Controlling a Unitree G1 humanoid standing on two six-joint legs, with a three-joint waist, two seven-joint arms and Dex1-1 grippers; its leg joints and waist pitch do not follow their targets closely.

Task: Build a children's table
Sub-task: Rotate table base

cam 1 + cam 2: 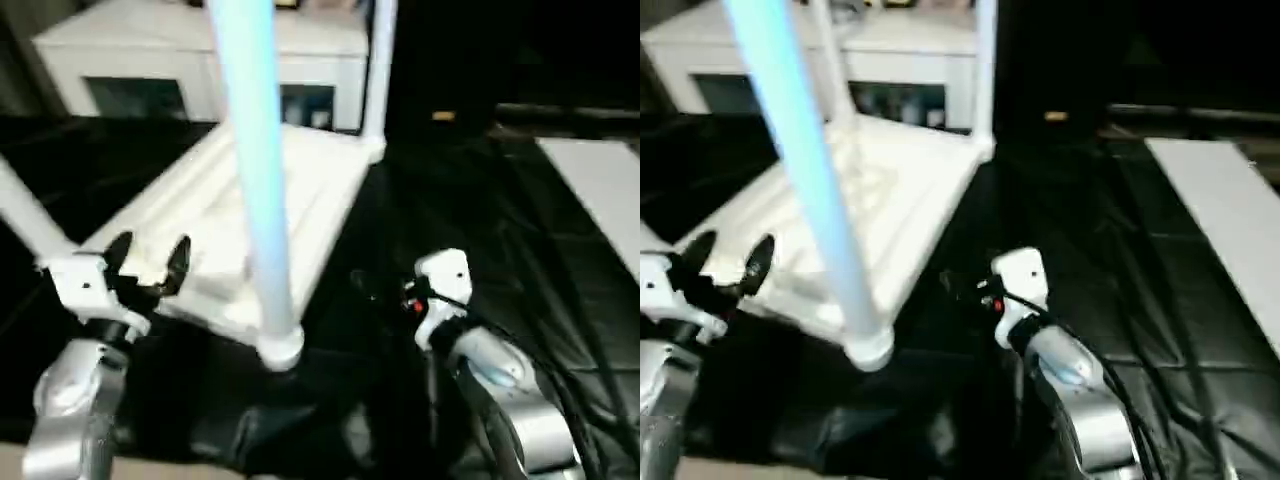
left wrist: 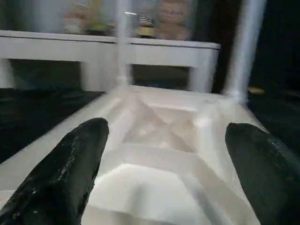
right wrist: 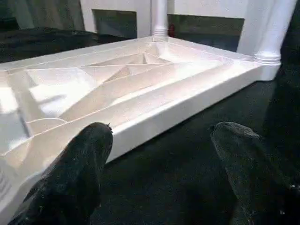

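Both grippers, left (image 1: 148,262) and right (image 3: 157,154), stood apart and empty. The upturned tabletop (image 1: 225,215) lay at eleven o'clock, legs (image 1: 257,170) up. Best to check each leg sits fully home.

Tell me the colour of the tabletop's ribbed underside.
White: the tabletop is plain white plastic with raised ribs, seen best in the right wrist view.

One upturned children's table (image 1: 300,190), four legs (image 1: 255,180) standing in its corners; one white cabinet (image 1: 200,60); one flat white board (image 1: 600,190); two pincers: left pincer (image 1: 148,262), right pincer (image 3: 159,154).
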